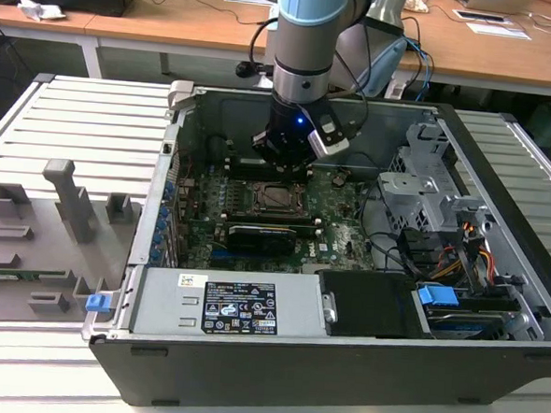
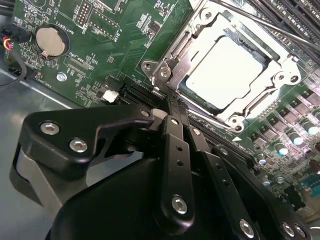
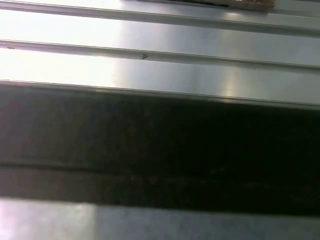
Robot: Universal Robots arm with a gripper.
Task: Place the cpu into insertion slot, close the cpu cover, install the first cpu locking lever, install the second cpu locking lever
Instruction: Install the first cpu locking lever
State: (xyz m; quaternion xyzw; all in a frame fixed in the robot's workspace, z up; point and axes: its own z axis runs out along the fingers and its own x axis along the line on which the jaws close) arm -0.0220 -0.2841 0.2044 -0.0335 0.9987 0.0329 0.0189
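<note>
Computer case [image 1: 341, 360] fills the middle of the exterior view, lying open on a slatted metal table [image 1: 74, 129], with the green motherboard [image 1: 344, 225] across its floor. My arm [image 1: 309, 40] drops in from the upper middle of that frame, and my gripper [image 1: 283, 160] hangs just over the board at the upper edge of the insertion slot [image 1: 278, 197]. In the second wrist view my gripper [image 2: 172, 107] rises from the lower middle, its jaws pressed together to a narrow tip with nothing pinched between them. That tip sits right at the lower left corner of the cpu cover [image 2: 280, 75], by the thin lever there; I cannot tell whether it touches. The cover lies flat over the slot, and the cpu [image 2: 225, 70] shows bright through its square window at upper right.
</note>
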